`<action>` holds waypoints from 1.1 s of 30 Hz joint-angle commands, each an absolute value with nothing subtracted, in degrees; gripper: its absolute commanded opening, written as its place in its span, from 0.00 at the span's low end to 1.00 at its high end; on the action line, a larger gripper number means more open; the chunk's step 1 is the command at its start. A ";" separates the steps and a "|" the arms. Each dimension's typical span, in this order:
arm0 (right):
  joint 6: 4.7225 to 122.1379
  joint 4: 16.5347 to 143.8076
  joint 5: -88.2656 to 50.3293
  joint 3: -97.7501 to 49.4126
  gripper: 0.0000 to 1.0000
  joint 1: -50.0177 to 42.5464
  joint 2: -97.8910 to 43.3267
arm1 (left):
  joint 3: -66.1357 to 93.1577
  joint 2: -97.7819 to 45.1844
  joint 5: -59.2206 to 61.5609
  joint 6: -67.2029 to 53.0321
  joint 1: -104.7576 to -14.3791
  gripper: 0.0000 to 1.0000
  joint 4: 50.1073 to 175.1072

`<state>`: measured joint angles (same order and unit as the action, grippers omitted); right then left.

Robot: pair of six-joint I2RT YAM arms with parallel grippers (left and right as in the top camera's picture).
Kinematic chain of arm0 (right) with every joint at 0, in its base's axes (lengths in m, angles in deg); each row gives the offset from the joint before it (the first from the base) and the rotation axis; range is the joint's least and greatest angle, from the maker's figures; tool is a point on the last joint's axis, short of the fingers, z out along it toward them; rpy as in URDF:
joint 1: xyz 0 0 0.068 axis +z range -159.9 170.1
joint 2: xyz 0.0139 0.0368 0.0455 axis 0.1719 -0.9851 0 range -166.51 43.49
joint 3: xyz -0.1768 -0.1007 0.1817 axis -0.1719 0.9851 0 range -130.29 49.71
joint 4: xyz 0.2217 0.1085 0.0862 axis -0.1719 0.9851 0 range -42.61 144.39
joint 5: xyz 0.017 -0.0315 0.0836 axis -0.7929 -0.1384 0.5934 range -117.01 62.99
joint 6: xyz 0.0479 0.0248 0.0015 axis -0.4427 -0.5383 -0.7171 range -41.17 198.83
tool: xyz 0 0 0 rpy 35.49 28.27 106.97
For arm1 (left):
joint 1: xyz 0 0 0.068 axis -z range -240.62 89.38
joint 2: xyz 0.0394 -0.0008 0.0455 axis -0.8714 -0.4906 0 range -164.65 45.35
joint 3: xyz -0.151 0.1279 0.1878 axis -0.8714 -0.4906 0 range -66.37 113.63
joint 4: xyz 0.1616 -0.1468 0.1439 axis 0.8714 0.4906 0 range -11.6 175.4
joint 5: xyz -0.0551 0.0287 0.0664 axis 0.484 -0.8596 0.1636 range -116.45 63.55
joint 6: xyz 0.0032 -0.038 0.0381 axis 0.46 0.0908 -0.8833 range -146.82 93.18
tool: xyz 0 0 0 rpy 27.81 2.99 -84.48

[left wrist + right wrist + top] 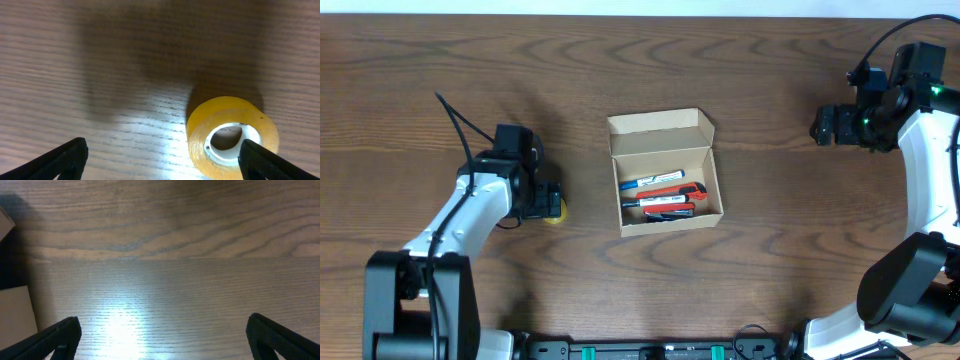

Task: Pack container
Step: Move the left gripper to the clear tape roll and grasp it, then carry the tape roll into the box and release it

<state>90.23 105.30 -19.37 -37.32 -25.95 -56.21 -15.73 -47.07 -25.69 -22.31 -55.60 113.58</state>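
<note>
The container (712,190), a tan cardboard box, sits at the middle of the table with its flap lid folded back. Inside lie blue and black markers and a red box cutter. A yellow roll of tape (555,215) lies flat on the wood to the left of the box. My left gripper (546,200) hovers over it, open. In the left wrist view the tape roll (232,136) lies toward the right fingertip (260,159), with bare wood across the rest of the gap around the left gripper (162,162). My right gripper (818,126) is open to the right of the box, with only wood under the right gripper (167,337).
The container's tan edge (16,315) shows at the left border of the right wrist view. A black cable (460,125) trails from the left arm. The wooden table (440,60) stretches to its far edge at the top.
</note>
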 commanded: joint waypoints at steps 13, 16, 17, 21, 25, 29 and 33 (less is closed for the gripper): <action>89.59 105.49 -19.50 -37.14 0.99 -26.32 -56.28 | -16.45 -52.60 -24.91 -21.87 -55.84 0.56 111.57; 89.59 105.49 -19.50 -37.14 0.99 -26.32 -56.28 | -16.43 -52.58 -24.88 -21.41 -55.84 0.28 111.57; 89.59 105.49 -19.50 -37.14 0.99 -26.32 -56.28 | -16.43 -52.58 -24.86 -21.39 -55.84 0.18 111.61; 89.59 105.51 -19.50 -37.14 0.99 -26.32 -56.28 | -16.43 -52.56 -24.91 -19.16 -55.84 0.06 111.72; 89.59 105.71 -19.50 -37.14 0.99 -26.32 -56.28 | -16.26 -52.41 -24.82 -16.15 -55.84 0.06 112.03; 89.59 105.71 -19.50 -37.14 0.99 -26.32 -56.28 | -14.86 -50.68 -20.75 -18.40 -55.82 0.06 112.90; 89.61 105.69 -19.50 -37.14 0.99 -26.32 -56.28 | -10.49 -46.35 -15.97 -22.70 -55.82 0.06 115.20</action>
<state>90.23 105.65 -19.37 -37.32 -25.95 -56.21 -14.86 -50.29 -20.40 -19.42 -55.73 114.34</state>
